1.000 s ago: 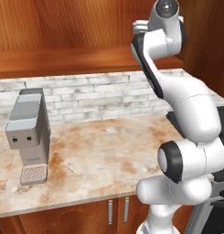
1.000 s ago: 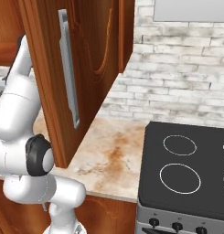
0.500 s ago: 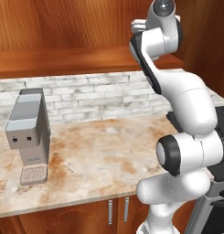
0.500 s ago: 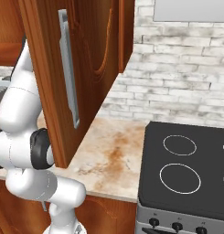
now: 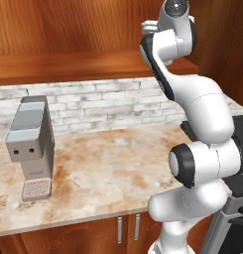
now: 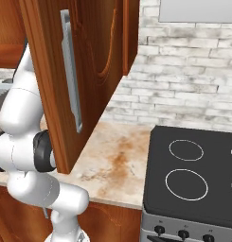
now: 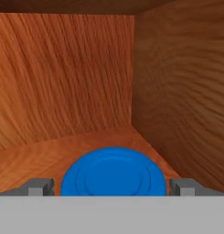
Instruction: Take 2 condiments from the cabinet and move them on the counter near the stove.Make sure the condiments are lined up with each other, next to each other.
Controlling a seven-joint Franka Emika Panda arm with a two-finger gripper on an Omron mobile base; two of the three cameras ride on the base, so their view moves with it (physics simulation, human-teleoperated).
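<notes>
Reaching high from its base, the white arm (image 5: 192, 119) folds upward so its wrist goes into the cabinet (image 5: 68, 30) above the desk (image 5: 108, 173). Seen along the hand, the jaws (image 7: 112, 186) stand spread apart, one fingertip (image 7: 39, 186) on each side of the jar's blue lid (image 7: 113, 172), not pressing it. The jar sits on the cabinet shelf (image 7: 35, 160) near the right inner wall. The stove (image 6: 193, 165) lies right of the desk, and a grey coffee machine (image 5: 31, 139) stands at far left.

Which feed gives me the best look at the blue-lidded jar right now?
The hand view: the jar's blue lid sits between the gripper fingertips, inside the cabinet. In both base views the jar cannot be made out.
</notes>
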